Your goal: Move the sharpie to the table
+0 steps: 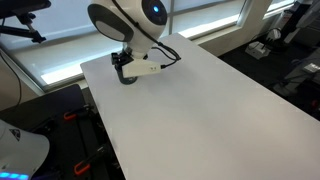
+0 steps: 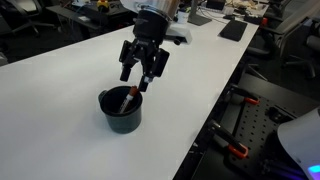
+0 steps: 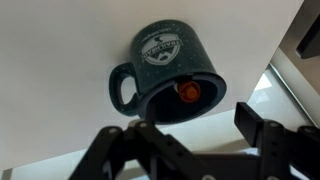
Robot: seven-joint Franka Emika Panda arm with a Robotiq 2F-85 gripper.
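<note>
A dark green mug (image 2: 120,112) with a round logo stands on the white table (image 2: 60,80), near its edge. The sharpie (image 2: 130,98) leans inside the mug, and its reddish end shows at the mug's mouth in the wrist view (image 3: 188,92). My gripper (image 2: 137,84) hangs just above the mug (image 3: 165,58) with its jaws open (image 3: 190,135) and holds nothing. In an exterior view the gripper (image 1: 124,74) hides most of the mug at the table's (image 1: 200,110) far corner.
The table edge (image 2: 190,150) runs close by the mug, with dark floor and orange-trimmed equipment (image 2: 235,150) below. A flat black object (image 2: 234,30) lies at the table's far end. Office chairs and desks stand beyond.
</note>
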